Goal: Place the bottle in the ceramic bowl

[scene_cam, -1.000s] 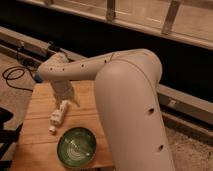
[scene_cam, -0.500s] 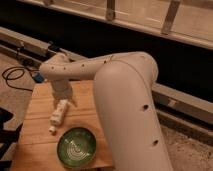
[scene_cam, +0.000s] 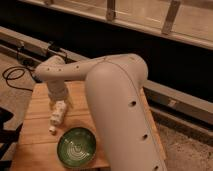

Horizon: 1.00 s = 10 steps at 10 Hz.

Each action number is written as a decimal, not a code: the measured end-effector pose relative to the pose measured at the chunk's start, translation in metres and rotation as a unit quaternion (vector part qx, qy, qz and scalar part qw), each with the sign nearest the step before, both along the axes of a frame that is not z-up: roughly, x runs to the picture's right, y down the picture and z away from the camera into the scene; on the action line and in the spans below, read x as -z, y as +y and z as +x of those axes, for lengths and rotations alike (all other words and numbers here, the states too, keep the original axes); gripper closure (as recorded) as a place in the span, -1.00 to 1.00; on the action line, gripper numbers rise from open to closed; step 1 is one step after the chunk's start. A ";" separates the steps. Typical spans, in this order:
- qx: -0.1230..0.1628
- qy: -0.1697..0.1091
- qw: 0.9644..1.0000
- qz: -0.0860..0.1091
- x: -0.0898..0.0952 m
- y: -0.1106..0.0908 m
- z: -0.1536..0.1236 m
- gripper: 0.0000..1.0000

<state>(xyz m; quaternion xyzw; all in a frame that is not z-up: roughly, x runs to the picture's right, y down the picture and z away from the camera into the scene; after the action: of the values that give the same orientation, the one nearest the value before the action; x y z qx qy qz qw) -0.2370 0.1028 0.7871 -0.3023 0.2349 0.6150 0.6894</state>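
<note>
The whitish ridged bottle (scene_cam: 58,115) lies on the wooden table (scene_cam: 34,142), with its narrow cap (scene_cam: 52,130) pointing to the front left. My gripper (scene_cam: 60,103) is at the bottle's far end, directly below the white wrist (scene_cam: 55,89). The green ceramic bowl (scene_cam: 76,147) with pale rings sits on the table just in front of the bottle and slightly to its right. The bowl holds nothing.
My large white arm (scene_cam: 117,110) covers the right half of the table. A black cable (scene_cam: 12,75) lies on the floor at the left. A dark wall with a metal rail (scene_cam: 165,95) runs behind the table.
The wrist has shifted slightly to the left and down over the bottle. The bottle and the bowl stay about where they were.
</note>
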 end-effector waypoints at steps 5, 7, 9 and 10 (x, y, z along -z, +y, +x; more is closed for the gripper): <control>0.013 -0.011 1.000 -0.023 -0.021 0.026 -0.020 -0.30; 0.017 -0.016 0.999 -0.027 -0.024 0.028 -0.028 -0.30; 0.024 -0.018 0.999 -0.036 -0.033 0.034 -0.034 -0.30; 0.027 -0.018 0.999 -0.042 -0.037 0.039 -0.037 -0.30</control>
<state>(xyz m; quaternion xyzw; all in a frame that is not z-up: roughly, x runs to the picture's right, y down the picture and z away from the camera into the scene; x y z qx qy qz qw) -0.2739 0.1413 0.8239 -0.3360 0.2563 0.5798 0.6966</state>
